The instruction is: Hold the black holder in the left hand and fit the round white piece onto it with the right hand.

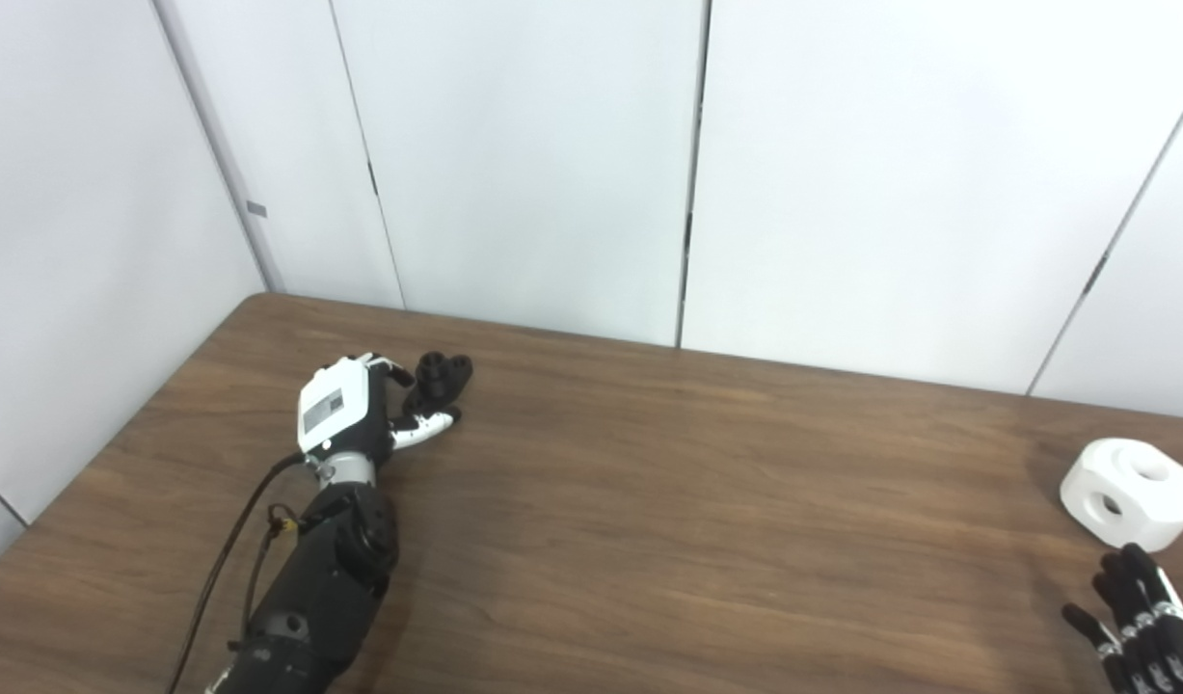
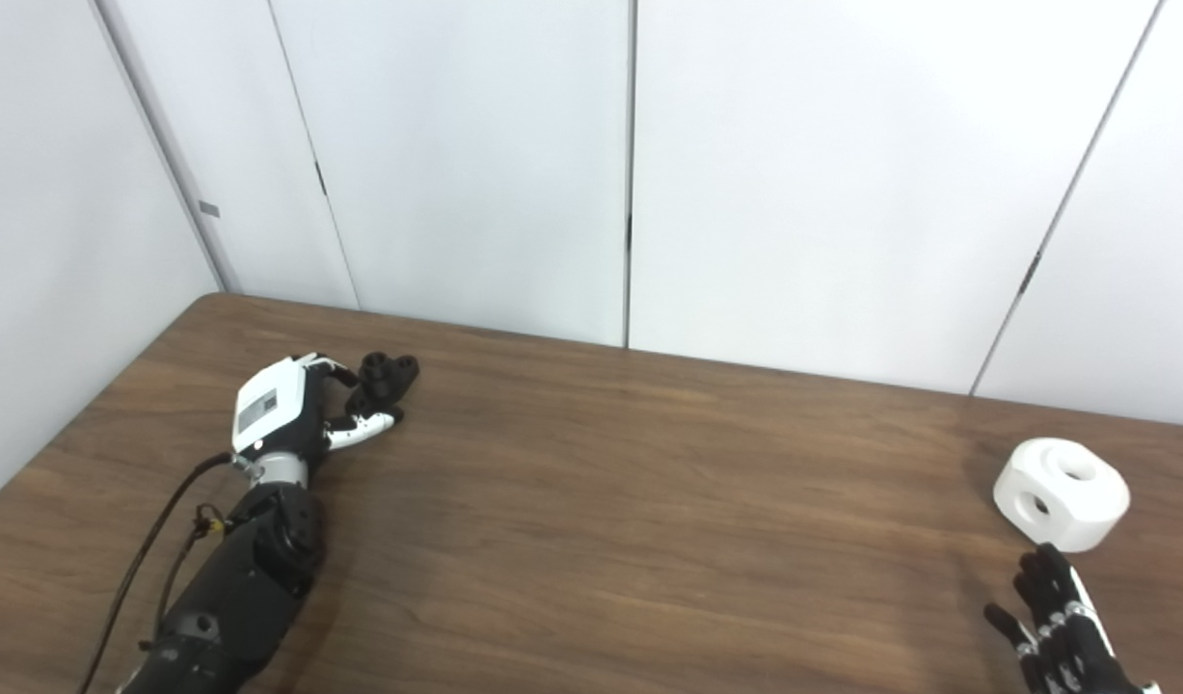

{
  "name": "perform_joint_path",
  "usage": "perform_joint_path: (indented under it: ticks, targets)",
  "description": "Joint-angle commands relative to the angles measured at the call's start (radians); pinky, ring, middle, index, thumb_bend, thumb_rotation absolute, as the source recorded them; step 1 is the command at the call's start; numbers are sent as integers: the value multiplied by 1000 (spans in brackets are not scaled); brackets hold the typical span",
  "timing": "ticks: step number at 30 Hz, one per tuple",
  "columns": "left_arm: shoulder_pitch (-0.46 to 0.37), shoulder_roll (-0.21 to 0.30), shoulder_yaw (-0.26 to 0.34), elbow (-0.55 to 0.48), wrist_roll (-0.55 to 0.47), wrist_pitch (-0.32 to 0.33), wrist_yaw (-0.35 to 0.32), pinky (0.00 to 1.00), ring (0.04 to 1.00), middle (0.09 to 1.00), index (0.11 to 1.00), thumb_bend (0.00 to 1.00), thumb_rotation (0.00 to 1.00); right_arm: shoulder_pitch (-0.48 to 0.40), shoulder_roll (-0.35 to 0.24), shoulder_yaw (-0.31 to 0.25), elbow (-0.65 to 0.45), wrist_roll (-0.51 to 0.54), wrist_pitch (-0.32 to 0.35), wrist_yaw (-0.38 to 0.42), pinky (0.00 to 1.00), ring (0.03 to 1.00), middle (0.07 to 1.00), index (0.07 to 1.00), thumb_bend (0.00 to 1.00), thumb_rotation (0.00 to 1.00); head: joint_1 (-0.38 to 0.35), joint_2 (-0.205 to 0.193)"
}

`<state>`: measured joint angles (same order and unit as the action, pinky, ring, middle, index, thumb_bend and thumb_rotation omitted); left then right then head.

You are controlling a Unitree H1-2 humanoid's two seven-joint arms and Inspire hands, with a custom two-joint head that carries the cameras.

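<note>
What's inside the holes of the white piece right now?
The round white piece shows a top hole and a side hole; both look empty, though their depths are shadowed. It sits on the table, the right hand just short of it.

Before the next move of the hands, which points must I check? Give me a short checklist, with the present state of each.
1. Left hand at the black holder: ok, fingers beside it.
2. Holder gripped firmly: cannot tell, the contact is hidden.
3. Holder lifted off the table: not ok, it seems to rest there.
4. Right hand open, fingers apart: ok.
5. Right hand holds the round white piece: not ok, fingertips just short of it.
6. White piece reachable: ok, it lies free just beyond the right hand.
</note>
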<state>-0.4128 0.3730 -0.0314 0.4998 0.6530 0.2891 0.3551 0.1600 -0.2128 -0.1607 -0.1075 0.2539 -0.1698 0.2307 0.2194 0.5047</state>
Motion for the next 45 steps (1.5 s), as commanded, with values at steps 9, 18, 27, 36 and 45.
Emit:
perform_joint_path:
  ticks: [9,18,27,36,45]
  targets:
    - [-32,31,-23,-8,30,4,94,1000,946,858,490,519,73,60,39,16,27,13,-3,-8,892,990,981,975,698,969,0,6]
    - [-29,29,-17,-5,6,-18,126,1000,923,820,483,521,52,63,36,14,23,14,-5,-3,898,992,982,982,691,982,1,9]
    - [-19,33,-16,-15,-12,-35,114,1000,902,802,482,519,48,66,37,13,10,17,7,-7,902,992,980,982,687,976,-5,19]
    - [35,21,20,-115,-128,-85,28,980,873,796,485,513,48,66,43,13,4,14,7,-9,900,987,976,973,673,971,-19,31]
    - [185,33,29,-439,-224,22,-224,931,892,812,489,510,57,69,47,14,-8,-2,16,-18,892,978,967,961,688,962,-36,46]
